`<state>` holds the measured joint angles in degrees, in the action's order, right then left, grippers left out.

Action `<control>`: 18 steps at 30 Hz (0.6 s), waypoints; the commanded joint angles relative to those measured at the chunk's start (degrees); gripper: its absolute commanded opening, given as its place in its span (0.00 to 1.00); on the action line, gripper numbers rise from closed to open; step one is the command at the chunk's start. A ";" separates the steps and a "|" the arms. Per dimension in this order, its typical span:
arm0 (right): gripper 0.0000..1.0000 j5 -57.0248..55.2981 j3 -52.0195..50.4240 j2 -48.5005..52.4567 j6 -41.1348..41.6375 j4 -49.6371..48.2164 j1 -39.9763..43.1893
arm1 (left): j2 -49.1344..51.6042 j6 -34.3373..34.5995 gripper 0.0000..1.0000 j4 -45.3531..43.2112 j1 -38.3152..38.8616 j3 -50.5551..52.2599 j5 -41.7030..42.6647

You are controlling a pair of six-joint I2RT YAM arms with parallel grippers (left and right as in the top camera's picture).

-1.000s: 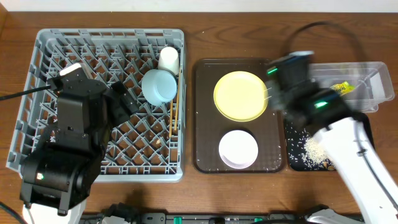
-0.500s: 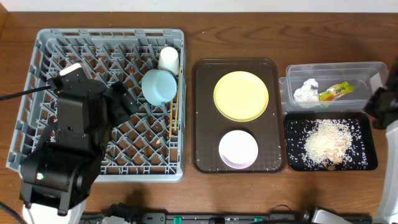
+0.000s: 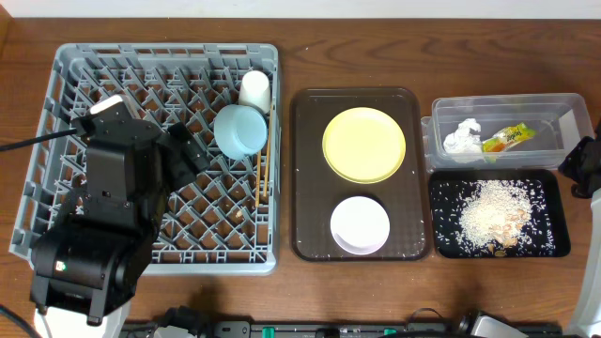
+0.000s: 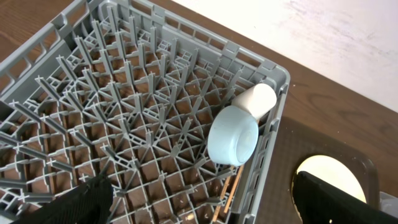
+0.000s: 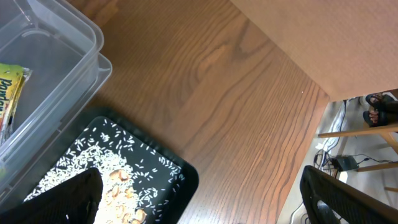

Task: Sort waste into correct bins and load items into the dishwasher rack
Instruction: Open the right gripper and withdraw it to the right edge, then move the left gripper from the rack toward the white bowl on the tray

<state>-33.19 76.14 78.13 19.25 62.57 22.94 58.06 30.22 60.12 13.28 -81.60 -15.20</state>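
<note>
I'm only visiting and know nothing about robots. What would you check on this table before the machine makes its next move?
1. Waste sorted: napkin and wrapper in the clear tub, rice in the black tray: ok.
2. Left fingers apart, nothing between them: ok.
3. Right fingers apart, nothing between them: ok.
4. Blue bowl, cup and chopsticks in the rack: ok.
5. Yellow plate and white bowl loaded: not ok, both sit on the brown tray.
</note>
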 commanded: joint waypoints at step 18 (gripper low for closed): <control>0.99 -0.85 0.76 -0.87 -0.02 0.09 0.46 | 9.46 2.03 0.71 5.49 6.47 2.69 36.83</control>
<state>-33.21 76.14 78.13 19.25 62.57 22.94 65.10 32.23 64.20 17.15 -79.57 17.02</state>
